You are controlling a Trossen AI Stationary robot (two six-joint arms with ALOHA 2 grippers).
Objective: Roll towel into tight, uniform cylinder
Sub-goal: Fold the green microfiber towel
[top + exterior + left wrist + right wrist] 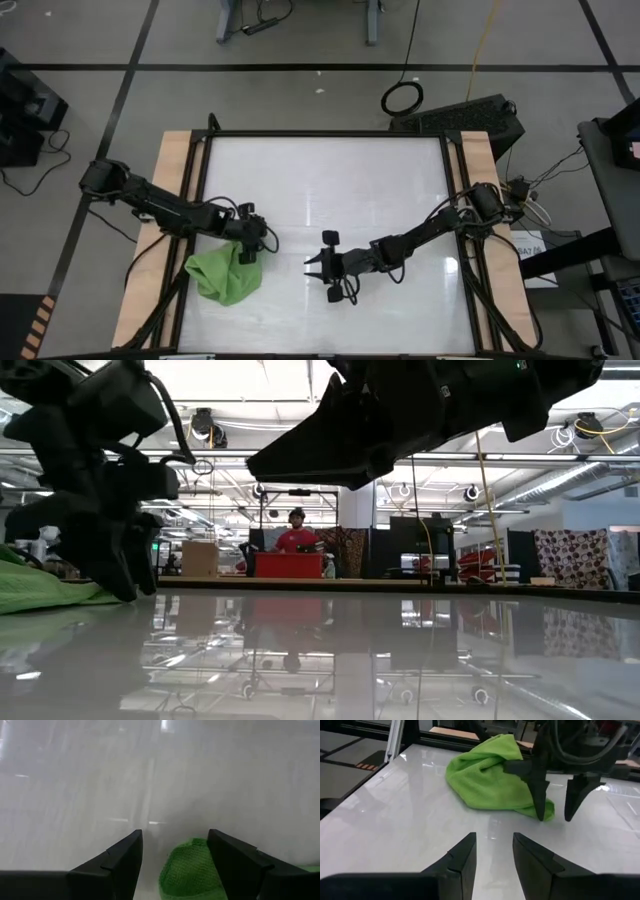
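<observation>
The lime-green towel lies crumpled in a heap near the table's front left. It also shows in the right wrist view and at the left of the low view. My left gripper is open and points steeply down at the heap's right end. Its fingers stand on either side of a towel corner. My right gripper hovers open above the bare tabletop, to the right of the towel and pointing toward it, with nothing between its fingers. My left gripper comes at the towel's right-hand corner from above with open fingers. One finger stands in front of the cloth and the other beyond its tip. I cannot tell whether either finger touches the cloth.
The white tabletop lies bare across the middle and the far side. Wooden strips and a black frame run along both side edges. In the low view a person stands behind a red box in the room beyond the table.
</observation>
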